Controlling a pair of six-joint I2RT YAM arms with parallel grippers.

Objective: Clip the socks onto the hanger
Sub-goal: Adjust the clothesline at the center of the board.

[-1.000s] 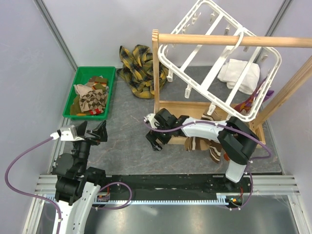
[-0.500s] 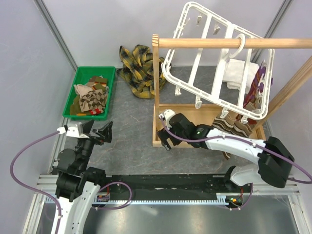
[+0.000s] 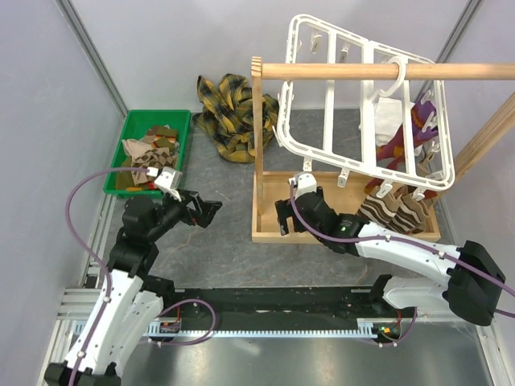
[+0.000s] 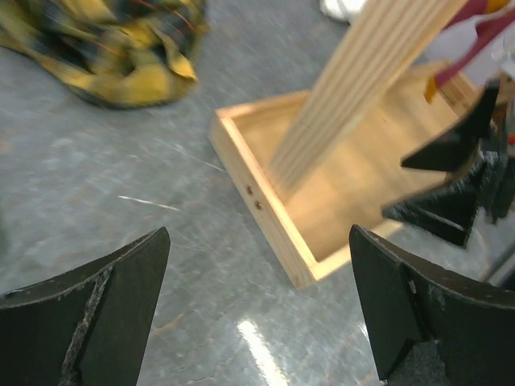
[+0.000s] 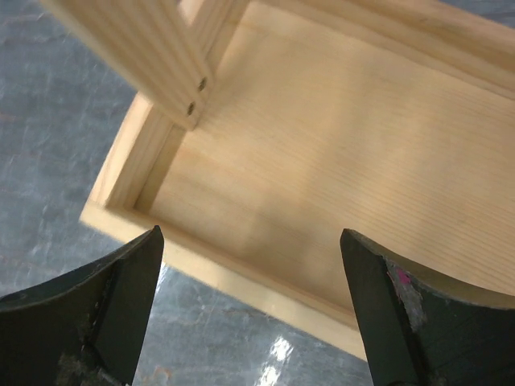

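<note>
Hovering with its jaws spread wide and empty, the right gripper [image 3: 282, 217] hung over the left end of the wooden tray [image 3: 346, 236], close to the rack's upright post [image 3: 257, 137]. Left of the tray's edge lay open grey tabletop [image 3: 229, 181]. There the left gripper [image 3: 206, 211], also wide open and holding nothing, pointed toward the tray's corner without touching it. Above, the white hanger [image 3: 367, 104] hung tilted from the wooden rod [image 3: 338, 71]. Striped socks [image 3: 398, 209] were clipped along its right side, hanging down over the tray's right end. More socks [image 3: 153, 165] lay heaped in the green bin [image 3: 157, 113] at far left, and a plaid cloth [image 3: 229, 108] was crumpled behind.
</note>
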